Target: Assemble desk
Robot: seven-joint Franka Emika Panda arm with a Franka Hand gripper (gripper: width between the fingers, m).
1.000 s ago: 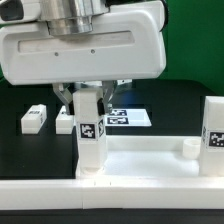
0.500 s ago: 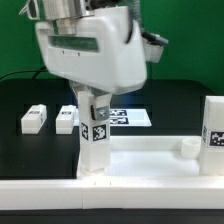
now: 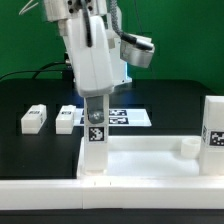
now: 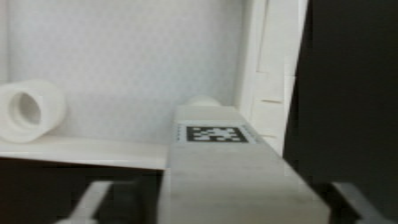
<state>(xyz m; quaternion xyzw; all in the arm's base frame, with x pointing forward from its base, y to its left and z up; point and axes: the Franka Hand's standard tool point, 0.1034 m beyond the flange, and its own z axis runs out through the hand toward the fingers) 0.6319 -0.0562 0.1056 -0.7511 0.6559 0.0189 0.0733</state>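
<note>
Underneath everything, a black matte counter [image 3: 30, 150], with a green backdrop behind.

On it, the desk's large white plastic tabletop [image 3: 150, 160]: lying flat, smooth, rectangular, raised rim around the edge, long axis running from the exterior view's left to its right and out of frame on the right.

Along the near edge, a long white bar [image 3: 40, 195], flat, parallel to the tabletop's long side.

Above, a white arm ending in the claw [image 3: 95, 108], pointing straight down and opening to let go of the held leg [image 3: 94, 150], 1 finger on each of 2 opposite faces near its upper end.

Held leg: long white square post, upright, long axis vertical, black-and-white tag facing the exterior camera, lower end at the tabletop's corner on the exterior view's left. Cannot tell whether seated in that corner or just touching it.

In the wrist view, the same leg [image 4: 222, 170] seen along its length, tag on the face towards the lens, white tabletop [image 4: 125, 60] beyond it, blurred fingers [image 4: 103, 203] at either side.

On the exterior view's right, 1 standing leg [image 3: 213, 125], upright on the tabletop, tag facing the camera.

Behind the held leg, the marker board [image 3: 130, 117], thin, flat, white.

Left of that, 2 loose legs [image 3: 33, 119] [image 3: 67, 119] lying on their sides on the counter, near each other but apart.

Smallest, 1 round corner socket [image 3: 190, 148], a low white ring just beside the standing leg; another ring socket [image 4: 27, 110] in the wrist view, next to the held leg.
</note>
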